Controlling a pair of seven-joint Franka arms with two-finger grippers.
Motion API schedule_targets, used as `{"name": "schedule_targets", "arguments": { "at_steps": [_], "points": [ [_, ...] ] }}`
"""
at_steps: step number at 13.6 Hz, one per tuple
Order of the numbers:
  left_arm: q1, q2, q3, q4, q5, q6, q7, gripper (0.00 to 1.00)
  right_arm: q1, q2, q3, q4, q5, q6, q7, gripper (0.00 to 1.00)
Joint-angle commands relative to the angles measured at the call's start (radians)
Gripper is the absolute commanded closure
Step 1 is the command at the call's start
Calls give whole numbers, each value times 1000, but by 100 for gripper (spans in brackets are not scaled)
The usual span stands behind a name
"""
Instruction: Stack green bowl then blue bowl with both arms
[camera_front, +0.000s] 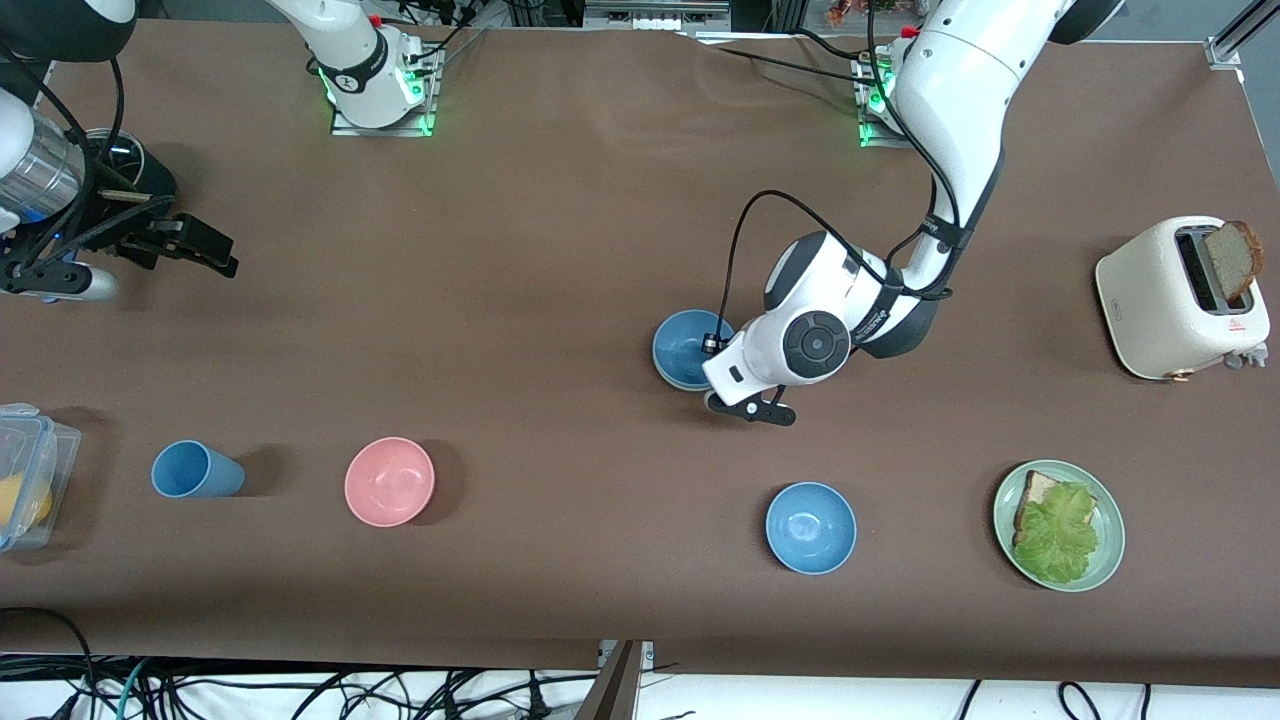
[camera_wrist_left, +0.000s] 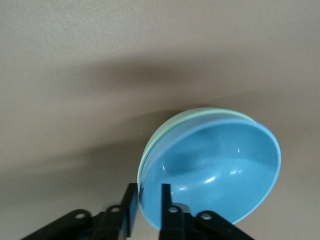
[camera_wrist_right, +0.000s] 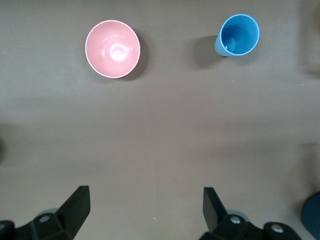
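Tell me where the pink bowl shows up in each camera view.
Front view: the pink bowl sits low, toward the right arm's end of the table, beside the blue cup.
Left wrist view: not in it.
Right wrist view: the pink bowl is near the upper edge.
Shared landmark: the blue cup, in the front and right wrist views.

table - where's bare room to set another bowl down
Widest bare patch: mid-table between the pink bowl and the stacked blue bowl, up toward the bases. Another lies between the lone blue bowl and plate. It's crowded around the stack, where the left pincer straddles the rim.
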Motion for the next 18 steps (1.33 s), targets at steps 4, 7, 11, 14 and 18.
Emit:
{"name": "schedule_targets", "arguments": {
  "at_steps": [4, 7, 11, 14, 18],
  "points": [
    [8, -71, 40, 24, 3, -55, -5, 0, -9, 2, 7, 12, 4, 1, -2, 0],
    [8, -210, 150, 24, 5, -156, -2, 0, -9, 2, 7, 12, 4, 1, -2, 0],
    [12, -396, 287, 26, 24, -253, 63, 0, -9, 2, 8, 11, 4, 6, -3, 0],
    [32, -510, 347, 28, 130, -444, 184, 0, -9, 0, 8, -2, 4, 76, -19, 0],
    [72, -593, 341, 14, 130, -537, 229, 0, -9, -10, 8, -26, 5, 110, -52, 0]
  ]
}}
